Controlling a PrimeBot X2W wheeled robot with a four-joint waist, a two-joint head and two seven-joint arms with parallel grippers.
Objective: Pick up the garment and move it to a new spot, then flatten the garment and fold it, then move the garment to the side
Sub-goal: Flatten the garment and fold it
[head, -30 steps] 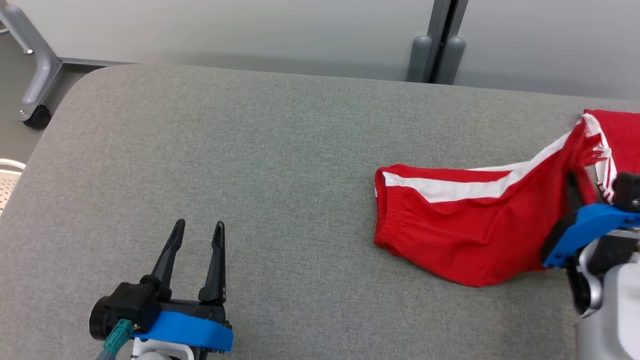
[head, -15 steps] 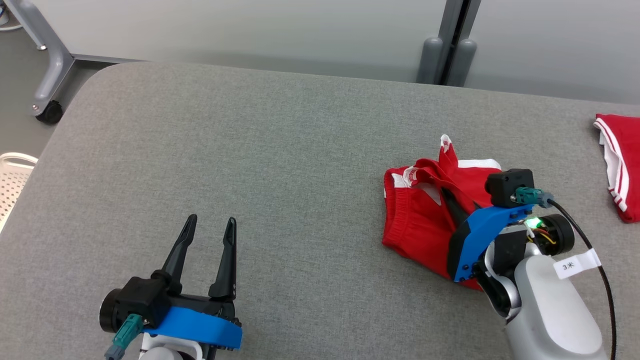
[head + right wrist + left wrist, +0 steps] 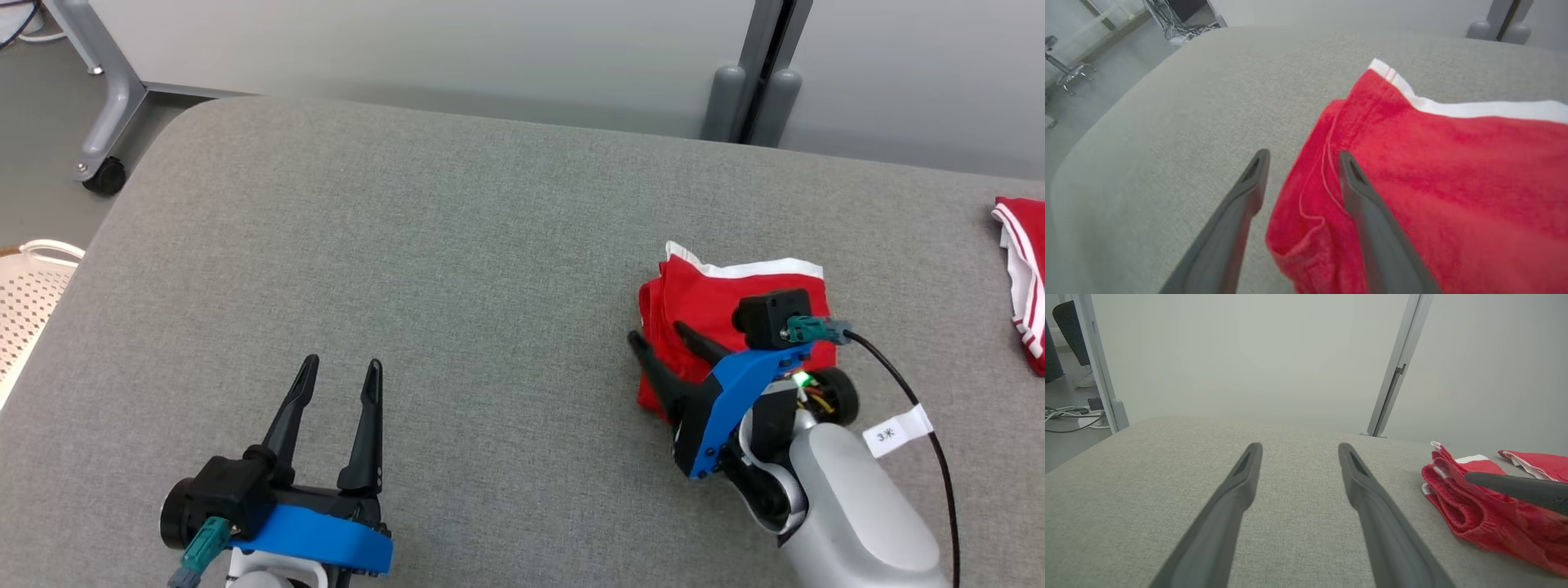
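Red cloth is the thing to watch. The garment [image 3: 735,302] lies on the grey table [image 3: 408,245] at about 3 o'clock in the head view. It looks like a small, neat stack with a white stripe along its far edge, and its layers show at the side in the left wrist view. So I think the flattening and the folding are done.

The right gripper [image 3: 655,332] sits at the 9 o'clock edge of the stack. Its two dark fingers are apart. One lies over the red cloth and the other is over the bare table just beside it. The edge of the cloth runs between them, but nothing is pinched.

The left gripper [image 3: 342,362] is at 7 o'clock, well apart from the garment. Its fingers are spread wide and hold nothing.

Another red and white cloth [image 3: 1024,278] peeks in at the far 3 o'clock edge.

What looks left is the last job: grab the folded stack and move it to the side without letting it fall open.
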